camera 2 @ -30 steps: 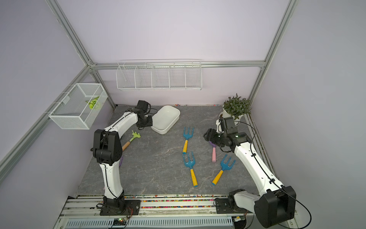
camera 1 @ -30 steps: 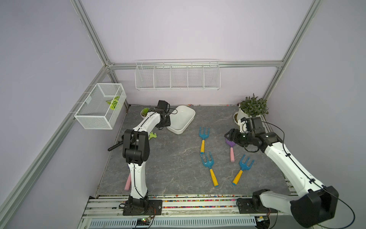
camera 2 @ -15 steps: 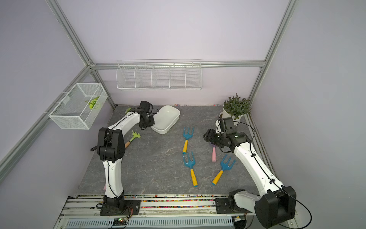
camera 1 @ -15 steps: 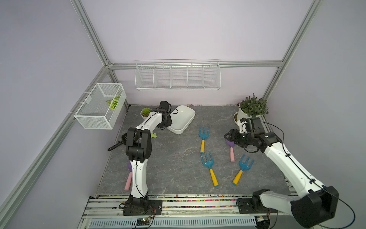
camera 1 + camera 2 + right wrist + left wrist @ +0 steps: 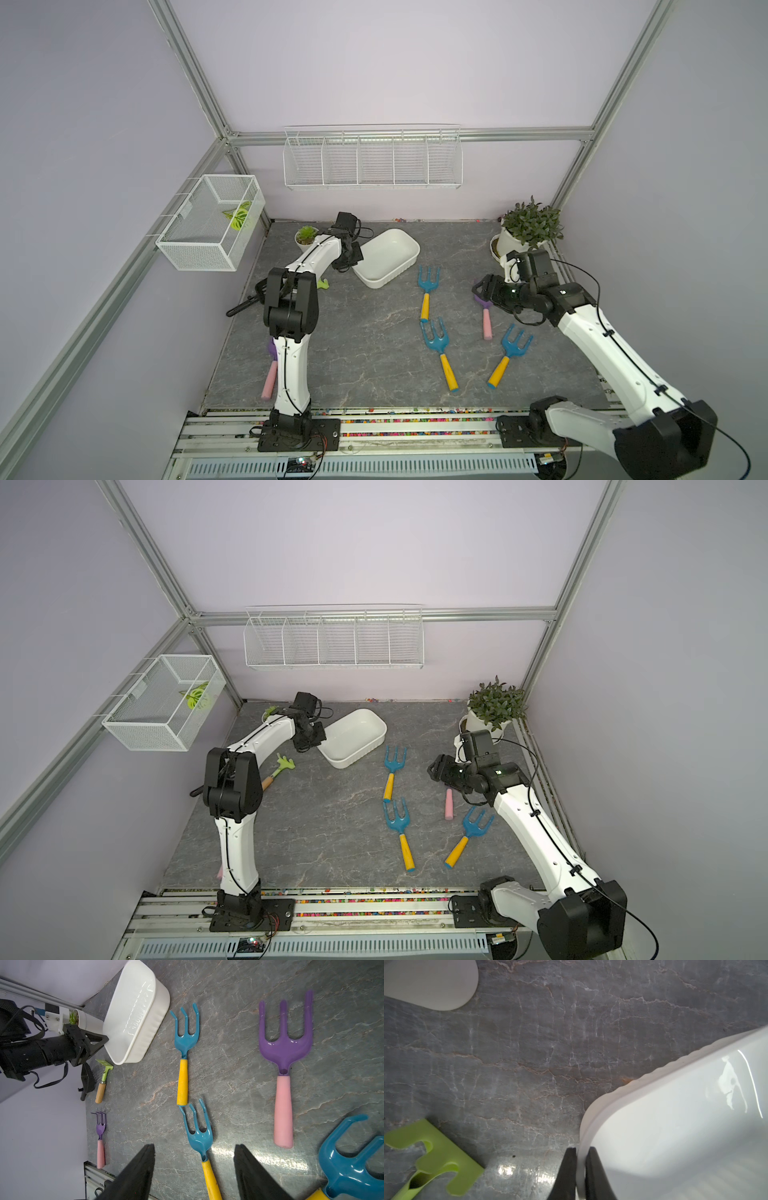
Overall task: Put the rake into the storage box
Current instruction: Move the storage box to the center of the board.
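Rakes [image 5: 427, 291] lay loose on the table [image 5: 353, 332], none in the storage box [image 5: 395, 276], so the task seemed barely begun. Nearest lay a blue rake [image 5: 441, 355]. The right gripper [image 5: 194, 1147] hung wide and empty near a purple rake [image 5: 486, 324]. Farther back, the left gripper [image 5: 580, 1150] pinched the empty box's rim, near a green rake [image 5: 284, 764]. Behind, a mesh basket [image 5: 199, 245] held a leaf [image 5: 237, 216]; the wire rack [image 5: 372, 166] looked bare.

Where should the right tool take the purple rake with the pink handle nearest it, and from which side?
Grip the purple rake midway along its pink handle, coming straight down with the open right tool, jaws across the handle. The rake lies flat on the table; the handle is narrow and straight, the head wide and forked. A blue rake lies close beside the handle's end.
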